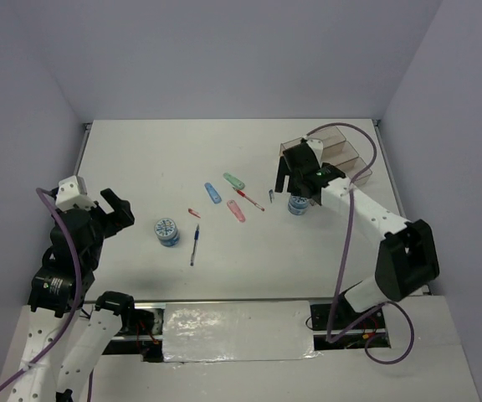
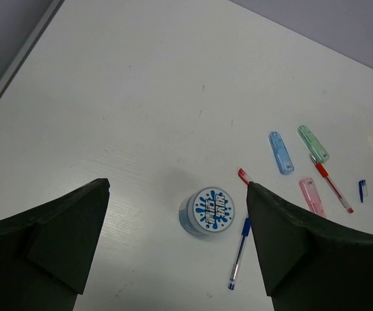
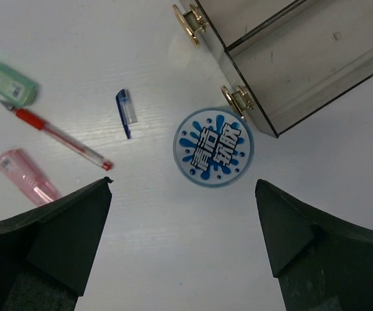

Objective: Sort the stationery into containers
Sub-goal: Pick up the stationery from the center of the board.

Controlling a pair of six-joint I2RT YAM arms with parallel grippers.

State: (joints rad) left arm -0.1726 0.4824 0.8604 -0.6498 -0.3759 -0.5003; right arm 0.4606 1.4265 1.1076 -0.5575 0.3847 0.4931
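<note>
One blue-and-white tub stands left of centre; my left gripper (image 1: 117,209) is open and empty to its left, and the tub (image 2: 206,211) lies just ahead of the gripper (image 2: 177,188). A blue pen (image 1: 195,244) lies beside the tub. The second tub stands by the near corner of the brown-tinted containers (image 1: 335,155). My right gripper (image 1: 295,177) is open above it, and the tub (image 3: 214,147) lies just ahead of the gripper (image 3: 184,183). Blue (image 1: 212,193), green (image 1: 233,180) and pink (image 1: 236,210) flat pieces and a red pen (image 1: 249,199) lie mid-table.
A tiny red bit (image 1: 193,213) lies between the left tub and the flat pieces. A small blue cap (image 3: 125,114) lies left of the right tub. The containers (image 3: 303,58) have metal clasps (image 3: 237,99) facing the tub. Walls close the table's back and sides.
</note>
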